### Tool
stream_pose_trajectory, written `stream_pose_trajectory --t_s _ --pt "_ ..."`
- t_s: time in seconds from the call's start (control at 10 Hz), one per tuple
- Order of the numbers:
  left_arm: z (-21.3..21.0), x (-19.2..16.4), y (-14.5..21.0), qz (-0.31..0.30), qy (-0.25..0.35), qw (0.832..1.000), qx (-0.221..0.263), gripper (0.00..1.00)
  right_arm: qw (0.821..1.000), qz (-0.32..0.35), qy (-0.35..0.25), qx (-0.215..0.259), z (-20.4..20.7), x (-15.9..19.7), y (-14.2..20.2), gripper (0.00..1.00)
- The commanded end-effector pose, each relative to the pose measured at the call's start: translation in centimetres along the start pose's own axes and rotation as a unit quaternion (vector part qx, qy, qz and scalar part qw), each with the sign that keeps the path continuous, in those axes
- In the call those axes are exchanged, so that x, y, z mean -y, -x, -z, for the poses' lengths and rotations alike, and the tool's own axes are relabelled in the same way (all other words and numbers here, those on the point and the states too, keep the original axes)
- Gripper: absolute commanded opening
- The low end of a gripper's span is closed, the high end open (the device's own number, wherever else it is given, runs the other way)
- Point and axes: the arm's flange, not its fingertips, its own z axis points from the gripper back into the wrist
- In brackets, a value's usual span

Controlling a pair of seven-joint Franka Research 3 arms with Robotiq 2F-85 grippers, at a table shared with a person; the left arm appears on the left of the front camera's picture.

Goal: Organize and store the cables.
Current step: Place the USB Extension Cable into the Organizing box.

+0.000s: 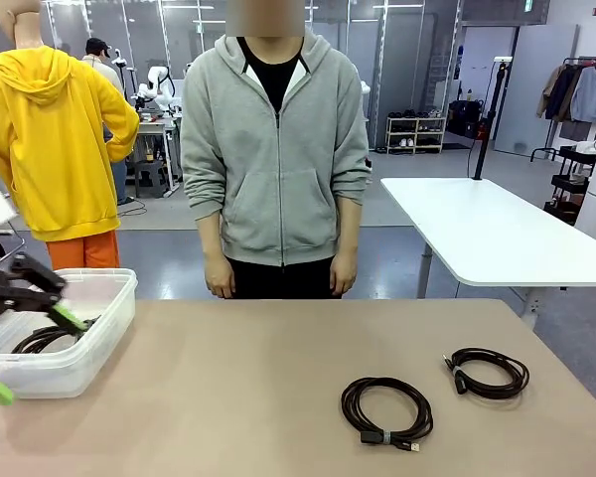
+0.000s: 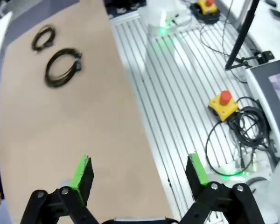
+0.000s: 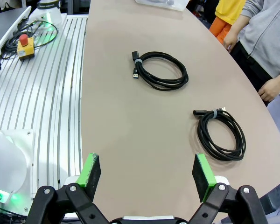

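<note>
Two cables lie coiled on the table [image 1: 228, 397], toward my right side: the big coil [image 1: 385, 436] nearer me, the small coil [image 1: 520, 378] near it and farther right. A third cable [image 1: 40, 340] lies inside the clear bin [image 1: 119, 298] at my left. My left pincer [image 1: 30, 353] hangs at that bin's near side, jaws wide and empty. My right pincer [image 3: 147, 170] is wide too, holding nothing, above the table's near edge. The person [image 1: 278, 149] stands across from me, hands down.
</note>
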Motion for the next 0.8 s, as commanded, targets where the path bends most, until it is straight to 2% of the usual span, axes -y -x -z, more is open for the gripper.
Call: stream_pose_trajectory --t_s 0.0,0.1,0.2,0.3,0.7 --pt "2.6 -2.8 -2.1 0.012 0.016 1.0 -0.02 1.0 1.0 0.0 0.003 0.001 -0.1 0.0 0.0 1.0" --pt "4.4 -3.2 -2.9 0.013 0.032 0.999 -0.028 1.0 1.0 0.0 0.003 0.001 -0.1 0.0 0.0 1.0" --pt "4.8 -3.4 -2.9 -0.001 0.013 0.999 -0.039 1.0 1.0 0.0 0.003 0.001 -0.1 0.0 0.0 1.0" --pt "3.6 -1.3 -3.1 0.026 0.03 0.999 -0.022 1.0 1.0 0.0 0.003 0.001 -0.1 0.0 0.0 1.0" --pt "4.0 -2.0 -2.9 0.029 0.028 0.999 -0.02 1.0 1.0 0.0 0.003 0.001 -0.1 0.0 0.0 1.0"
